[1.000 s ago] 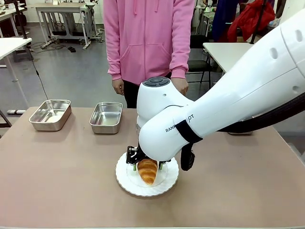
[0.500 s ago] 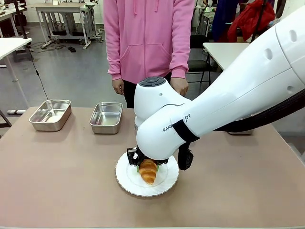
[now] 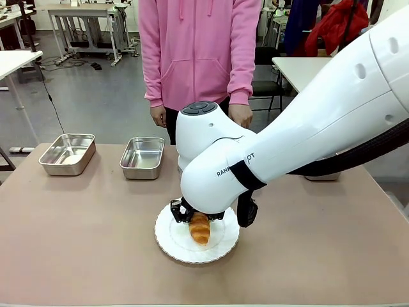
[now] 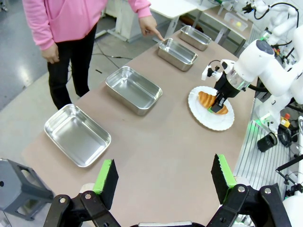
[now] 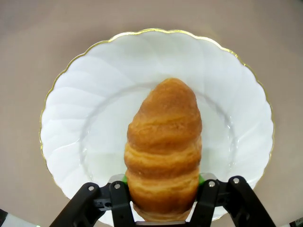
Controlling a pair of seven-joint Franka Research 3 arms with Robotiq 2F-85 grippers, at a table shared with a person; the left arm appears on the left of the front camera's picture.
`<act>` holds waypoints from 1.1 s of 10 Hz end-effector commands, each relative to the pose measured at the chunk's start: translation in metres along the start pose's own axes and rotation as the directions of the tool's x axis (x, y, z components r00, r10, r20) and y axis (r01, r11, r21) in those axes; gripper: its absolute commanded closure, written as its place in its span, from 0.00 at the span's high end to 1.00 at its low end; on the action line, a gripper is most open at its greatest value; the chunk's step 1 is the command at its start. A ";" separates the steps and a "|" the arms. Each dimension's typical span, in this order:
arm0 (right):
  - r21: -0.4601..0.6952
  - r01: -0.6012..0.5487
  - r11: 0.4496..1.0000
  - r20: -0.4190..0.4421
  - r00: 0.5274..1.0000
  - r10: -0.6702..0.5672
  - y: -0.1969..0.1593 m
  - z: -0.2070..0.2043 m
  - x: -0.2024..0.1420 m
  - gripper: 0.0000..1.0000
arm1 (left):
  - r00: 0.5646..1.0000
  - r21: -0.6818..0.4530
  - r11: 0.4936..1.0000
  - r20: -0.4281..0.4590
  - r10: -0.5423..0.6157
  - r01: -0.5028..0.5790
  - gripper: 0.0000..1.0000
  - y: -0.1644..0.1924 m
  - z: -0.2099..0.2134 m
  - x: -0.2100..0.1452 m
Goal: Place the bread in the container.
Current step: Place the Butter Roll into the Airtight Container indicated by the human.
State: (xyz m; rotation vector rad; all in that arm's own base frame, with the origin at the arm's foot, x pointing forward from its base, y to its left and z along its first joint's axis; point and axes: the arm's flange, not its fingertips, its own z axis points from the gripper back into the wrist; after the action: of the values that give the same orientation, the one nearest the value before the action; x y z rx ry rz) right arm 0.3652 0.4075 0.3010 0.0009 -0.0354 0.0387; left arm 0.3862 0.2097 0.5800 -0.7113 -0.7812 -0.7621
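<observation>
You can read dark letters on the right arm's white rounded plastic shell [image 3: 211, 182]: "RANK", then "OT" past a black strap [image 3: 241, 175] that covers the letters between them.

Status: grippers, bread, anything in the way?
Right gripper shut on bread, on the plate. Left gripper open, empty. Person's hand points at one pan; nothing between it and the plate.

The right tool [image 4: 218, 106] clamps the bread [image 4: 206, 98] on the plate [image 4: 212, 121]; left tool [image 4: 164, 164] gapes.
</observation>
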 end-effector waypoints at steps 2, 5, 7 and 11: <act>0.030 -0.024 0.999 0.025 0.999 0.023 -0.011 0.022 0.017 0.40 | 1.000 -0.008 1.000 0.007 0.008 -0.008 1.00 -0.002 0.002 0.002; 0.024 -0.032 0.999 0.126 0.992 0.029 -0.040 0.089 0.047 0.40 | 1.000 -0.008 1.000 0.007 0.008 -0.008 1.00 -0.002 0.002 0.002; -0.010 -0.047 0.999 0.158 0.986 0.048 -0.068 0.116 0.080 0.40 | 1.000 -0.008 1.000 0.007 0.008 -0.008 1.00 -0.002 0.002 0.002; 0.027 -0.083 0.996 0.147 0.986 0.078 -0.125 0.114 0.155 0.40 | 1.000 -0.008 1.000 0.007 0.008 -0.008 1.00 -0.002 0.002 0.002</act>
State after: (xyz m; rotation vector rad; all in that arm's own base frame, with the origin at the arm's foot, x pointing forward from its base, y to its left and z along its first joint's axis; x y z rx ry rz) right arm 0.5031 0.2886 0.4241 0.0087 -0.1942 0.0928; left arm 0.3860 0.2099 0.5802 -0.7112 -0.7814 -0.7618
